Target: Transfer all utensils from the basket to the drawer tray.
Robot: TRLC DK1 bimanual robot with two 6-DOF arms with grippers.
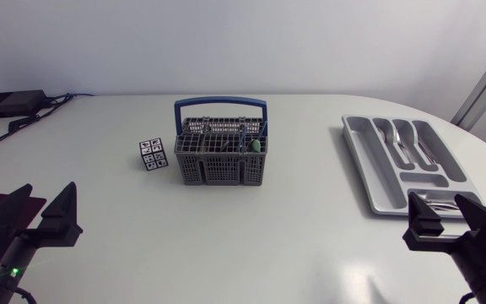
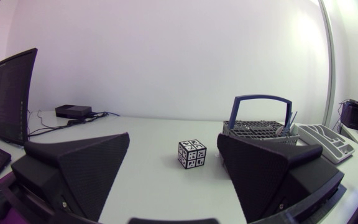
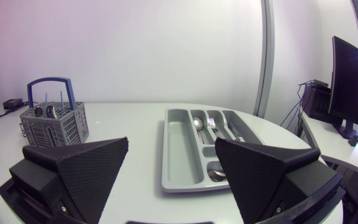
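Basket point(image 1: 221, 157) holding utensils point(image 1: 255, 144) stands at desk point(image 1: 310, 253) centre, drawer tray point(image 1: 367, 165) at 3 o'clock from it; left pincer point(image 2: 173, 139) and right pincer point(image 3: 171, 143) both spread, empty.

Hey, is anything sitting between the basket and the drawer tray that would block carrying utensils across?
Nothing visible stands between the basket and the drawer tray. The only other thing nearby, a patterned cube, sits on the basket's far side, away from that path.
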